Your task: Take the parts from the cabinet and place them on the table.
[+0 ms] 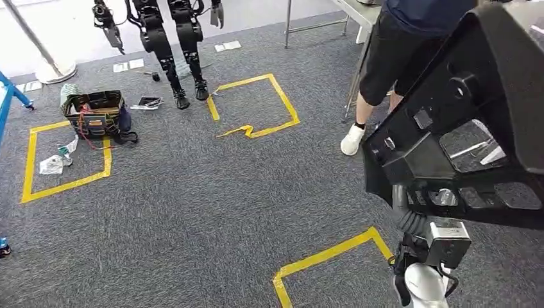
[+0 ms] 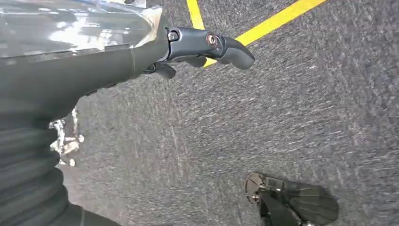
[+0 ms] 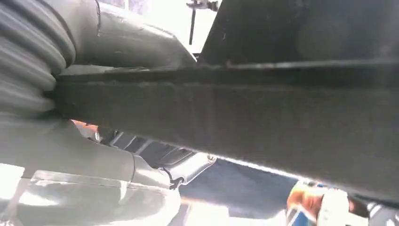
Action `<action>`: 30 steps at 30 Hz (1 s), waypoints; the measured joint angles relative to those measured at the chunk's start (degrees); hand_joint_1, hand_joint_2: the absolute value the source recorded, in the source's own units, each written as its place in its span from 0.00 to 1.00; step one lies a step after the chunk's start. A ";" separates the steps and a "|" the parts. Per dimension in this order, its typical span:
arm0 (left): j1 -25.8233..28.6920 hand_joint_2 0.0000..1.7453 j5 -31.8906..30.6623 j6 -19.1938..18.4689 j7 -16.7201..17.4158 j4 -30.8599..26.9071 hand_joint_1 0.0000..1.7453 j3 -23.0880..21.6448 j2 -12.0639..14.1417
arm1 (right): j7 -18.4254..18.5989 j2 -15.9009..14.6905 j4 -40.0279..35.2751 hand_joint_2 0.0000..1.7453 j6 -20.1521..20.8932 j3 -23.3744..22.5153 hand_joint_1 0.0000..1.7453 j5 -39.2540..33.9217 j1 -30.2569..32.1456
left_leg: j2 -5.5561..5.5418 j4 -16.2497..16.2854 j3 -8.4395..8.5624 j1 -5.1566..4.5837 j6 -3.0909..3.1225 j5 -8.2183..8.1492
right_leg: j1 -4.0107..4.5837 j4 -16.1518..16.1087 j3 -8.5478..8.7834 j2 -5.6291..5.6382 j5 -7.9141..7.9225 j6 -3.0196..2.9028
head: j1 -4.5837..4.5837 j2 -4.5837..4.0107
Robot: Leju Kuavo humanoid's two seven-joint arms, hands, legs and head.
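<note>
Carpet (image 1: 192, 205), grey and coarse, covers the floor, marked with yellow tape squares (image 1: 256, 106). A tool bag (image 1: 96, 114) sits on one square's edge, scraps of paper beside it. The legs of another humanoid robot (image 1: 173, 45) stand at the far side; a person in dark shorts and a white shoe (image 1: 375, 77) stands by a table leg.

Head view: a large black moulded part (image 1: 462, 128) is carried high at the right, above the right arm's wrist. Right wrist view: the right hand (image 3: 108, 160) grips the part's flat edge, thumb on one face and fingers on the other. Left wrist view: the left hand (image 2: 202, 47) hangs over the carpet, fingers loosely extended, holding nothing.
</note>
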 joint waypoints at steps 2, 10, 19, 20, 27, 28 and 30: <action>0.00 1.00 0.54 -0.29 0.72 -0.02 0.00 0.46 0.04 | -0.24 0.72 -0.09 1.00 -0.72 0.00 1.00 0.61 0.09 | 1.03 0.38 -0.02 -0.60 -0.73 -0.47 | 0.67 -4.51 2.67 -2.56 0.35 -0.74 | 0.00 0.00; -0.11 1.00 2.60 0.57 2.18 -0.17 0.00 2.45 0.44 | 0.77 2.95 -0.46 1.00 0.15 0.39 1.00 1.46 0.97 | -5.05 13.77 -5.78 0.54 -2.94 -8.52 | -0.16 -4.69 1.95 2.79 1.22 -3.47 | -0.68 0.00; 0.02 1.00 2.45 0.72 1.90 -0.22 0.00 3.41 0.83 | 0.94 3.93 0.35 1.00 0.37 0.59 1.00 0.48 0.35 | -10.19 0.78 -0.17 0.88 -2.14 -0.72 | 0.04 -4.64 1.11 8.93 2.19 -2.19 | -0.52 0.00; 0.03 1.00 2.43 0.72 1.53 -0.26 0.00 3.41 0.87 | 0.68 3.96 0.42 1.00 0.35 0.59 1.00 0.20 0.47 | -9.52 0.77 -0.11 0.55 -1.82 -0.59 | -0.31 -4.92 0.95 9.69 2.46 -1.78 | -0.55 0.00; 0.49 1.00 1.16 0.31 -2.50 -0.42 0.00 3.28 1.16 | -1.09 3.93 0.46 1.00 -1.07 0.68 1.00 -0.98 1.41 | -3.03 -0.56 -0.15 0.59 -0.31 0.50 | 0.29 13.47 -8.01 2.36 -4.99 -1.98 | 0.24 0.00; 0.49 1.00 1.16 0.13 -2.76 -0.42 0.00 3.26 1.18 | -1.09 3.93 0.46 1.00 -1.18 0.66 1.00 -0.96 1.66 | -2.23 -0.55 -0.16 0.60 -0.33 0.48 | 0.18 12.57 -7.47 2.18 -4.52 -1.52 | 0.24 0.00; 0.44 1.00 1.14 -0.46 -3.06 -0.42 0.00 3.21 1.11 | -1.01 3.91 0.22 1.00 -1.31 0.61 1.00 -0.51 1.70 | -0.69 -0.52 0.01 0.66 -0.58 0.31 | -0.04 3.40 -2.28 1.12 -1.25 -0.24 | 0.26 0.00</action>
